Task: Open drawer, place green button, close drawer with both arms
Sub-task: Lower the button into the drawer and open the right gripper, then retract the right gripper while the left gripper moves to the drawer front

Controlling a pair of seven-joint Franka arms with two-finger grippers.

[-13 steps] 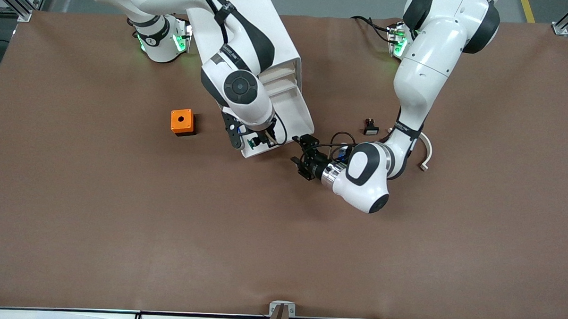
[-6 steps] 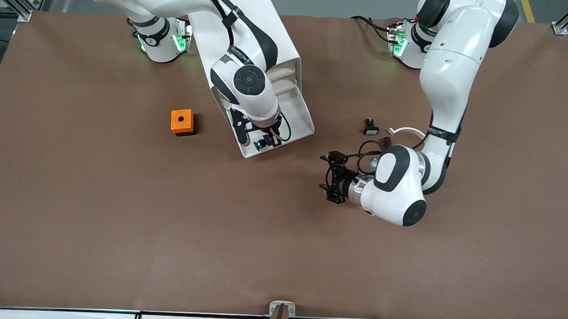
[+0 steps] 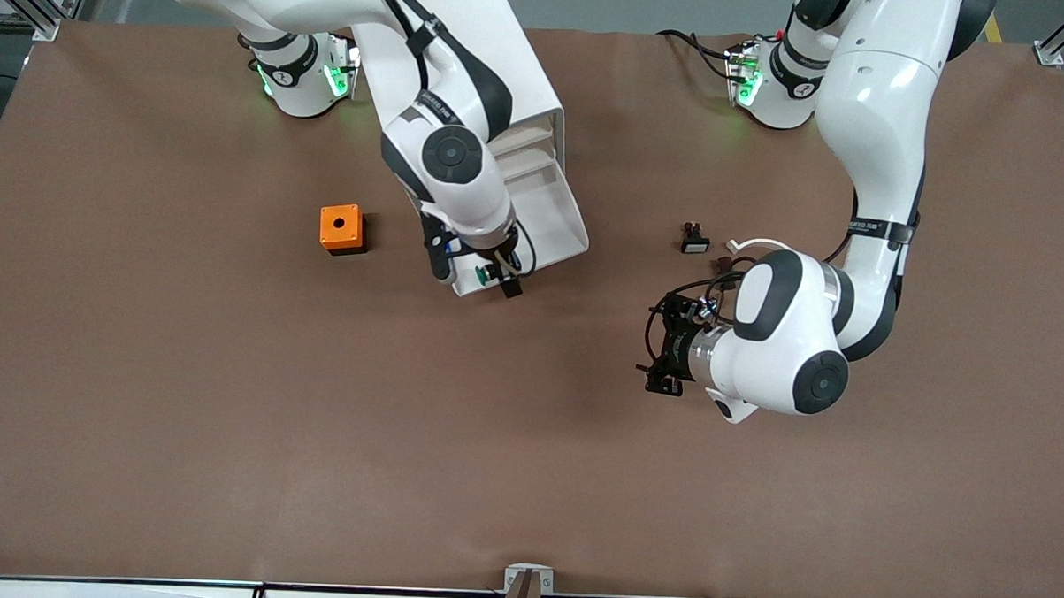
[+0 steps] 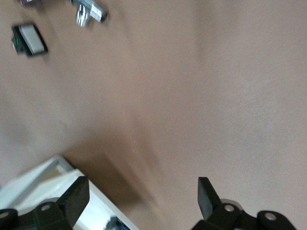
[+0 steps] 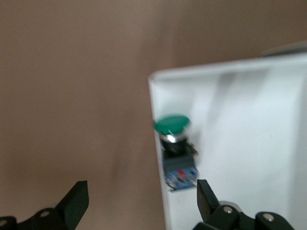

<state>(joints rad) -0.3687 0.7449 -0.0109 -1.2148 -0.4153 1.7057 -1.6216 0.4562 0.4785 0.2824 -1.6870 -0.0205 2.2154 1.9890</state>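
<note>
Button [image 5: 175,148] lies in the drawer [image 3: 535,218]; right gripper [image 3: 494,278] above it and left gripper [image 3: 661,355] both spread wide, empty.

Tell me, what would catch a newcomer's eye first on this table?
Probably the white cabinet near the right arm's base, with one long drawer pulled out. A tiny green-capped button lies in the drawer's corner nearest the front camera, and the right gripper hangs open just above it. The left gripper hovers open over bare table, and a bright orange box sits toward the right arm's end.
</note>
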